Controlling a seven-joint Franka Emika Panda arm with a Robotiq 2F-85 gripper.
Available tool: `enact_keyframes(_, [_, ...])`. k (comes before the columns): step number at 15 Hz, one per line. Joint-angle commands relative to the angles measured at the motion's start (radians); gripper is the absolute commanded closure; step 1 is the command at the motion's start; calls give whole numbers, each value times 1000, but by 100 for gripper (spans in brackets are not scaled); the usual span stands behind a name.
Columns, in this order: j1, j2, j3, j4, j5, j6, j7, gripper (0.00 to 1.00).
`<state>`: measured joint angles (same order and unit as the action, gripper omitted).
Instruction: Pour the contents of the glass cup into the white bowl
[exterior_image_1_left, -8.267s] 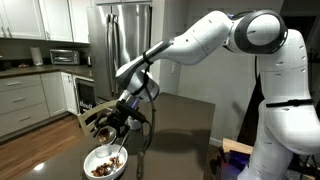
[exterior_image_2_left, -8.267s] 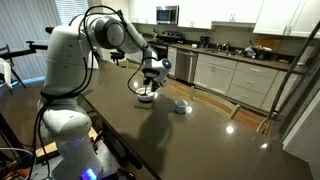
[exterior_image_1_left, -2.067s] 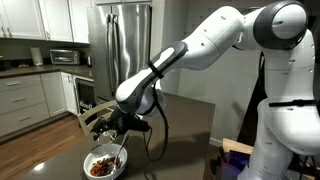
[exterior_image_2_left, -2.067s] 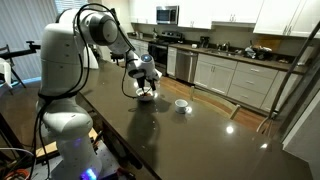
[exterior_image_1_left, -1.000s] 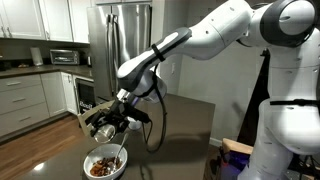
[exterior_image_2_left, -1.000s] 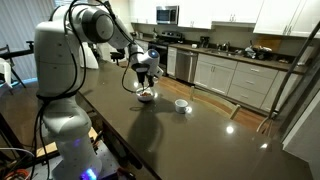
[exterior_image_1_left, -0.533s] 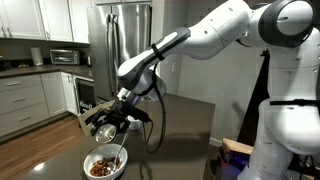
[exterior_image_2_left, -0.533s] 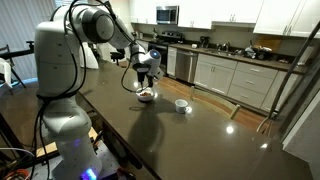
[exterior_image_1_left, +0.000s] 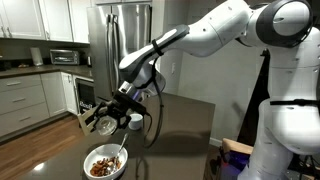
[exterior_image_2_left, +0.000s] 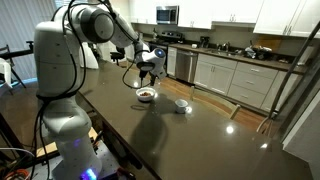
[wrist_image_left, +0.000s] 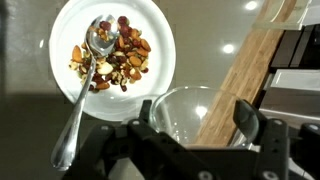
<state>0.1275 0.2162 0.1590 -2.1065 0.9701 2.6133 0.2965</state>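
Observation:
The glass cup (wrist_image_left: 192, 118) is small and clear, held between my gripper's (wrist_image_left: 196, 116) two dark fingers in the wrist view, and looks empty. In an exterior view the cup (exterior_image_1_left: 106, 126) hangs above the white bowl (exterior_image_1_left: 104, 163). The bowl (wrist_image_left: 112, 52) is wide and white, holds brown food pieces and a metal spoon (wrist_image_left: 84, 80), and lies beyond the cup in the wrist view. The bowl (exterior_image_2_left: 146, 95) also shows on the dark table, with my gripper (exterior_image_2_left: 150, 66) well above it.
A small opaque white cup (exterior_image_2_left: 181, 105) stands on the dark table (exterior_image_2_left: 170, 135) beside the bowl. A wooden chair back (wrist_image_left: 238, 85) lies at the table edge near the cup. Kitchen counters (exterior_image_2_left: 235, 68) and a steel fridge (exterior_image_1_left: 118, 45) stand behind.
My gripper has risen with the glass cup, farther above the white bowl than a second ago. The bowl and spoon have not moved.

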Motion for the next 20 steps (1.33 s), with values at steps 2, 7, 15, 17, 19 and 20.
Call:
enact_keyframes(2, [-13,-21,-16,18,106,-56,46,41])
enact_keyframes(7, [4,4,-27,13,61,-36,33,16])
enact_keyframes(15, [-32,7,-68,30,127,-68,117,41])
enact_keyframes(17, [-43,4,-81,33,166,-81,132,41])
enact_keyframes(19, [-53,0,-91,38,209,-91,137,41])
enact_keyframes(20, [-57,-1,-95,41,229,-92,138,41])
